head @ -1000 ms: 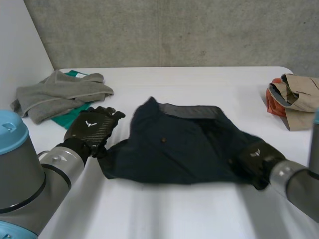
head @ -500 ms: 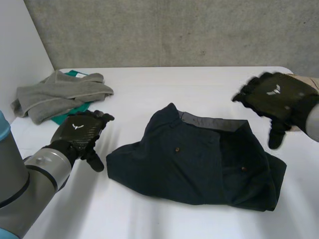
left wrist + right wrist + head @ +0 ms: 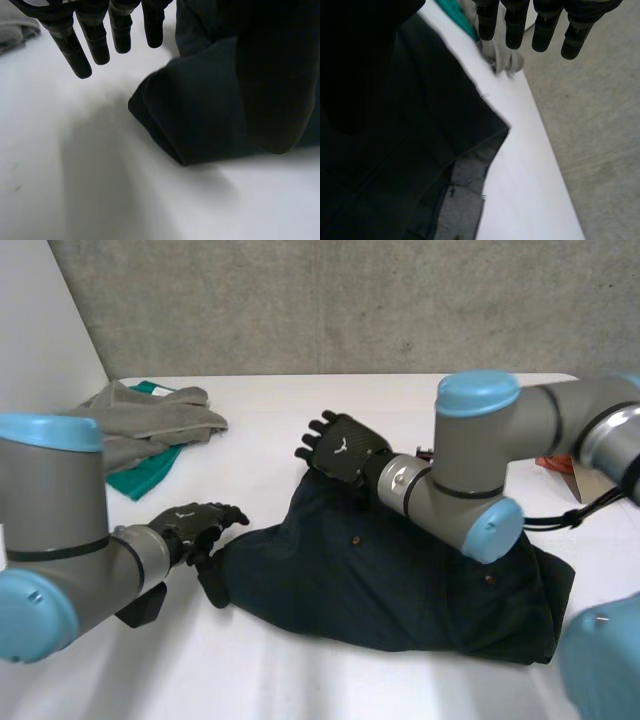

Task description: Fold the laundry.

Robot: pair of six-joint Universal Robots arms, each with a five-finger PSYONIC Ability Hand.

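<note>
A dark navy garment (image 3: pixel 380 560) lies crumpled in the middle of a white surface (image 3: pixel 300 680), loosely doubled over, with a strip of grey waistband lining showing at its far corner. The robot's left hand (image 3: pixel 190 525) sits low on the surface just beside the garment's near left corner. Its fingers (image 3: pixel 85 47) are straight and apart, holding nothing, and the folded corner lies just past the fingertips. The right hand (image 3: pixel 345 448) hovers at the far corner by the waistband, its fingers (image 3: pixel 515 27) spread and empty, and whether it touches the cloth cannot be told. The right arm reaches in low across the garment's right half. A grey cloth (image 3: pixel 150 410) and a green cloth (image 3: pixel 145 475) lie overlapping at the far left. The layers look thick and uneven, so a hand closing here may catch only the top layer and pull the fold open instead of carrying it. The left fingertips could also nudge the corner and bunch it rather than grip it. If the right arm swings while this low, it may drag the cloth sideways and skew the whole piece.
</note>
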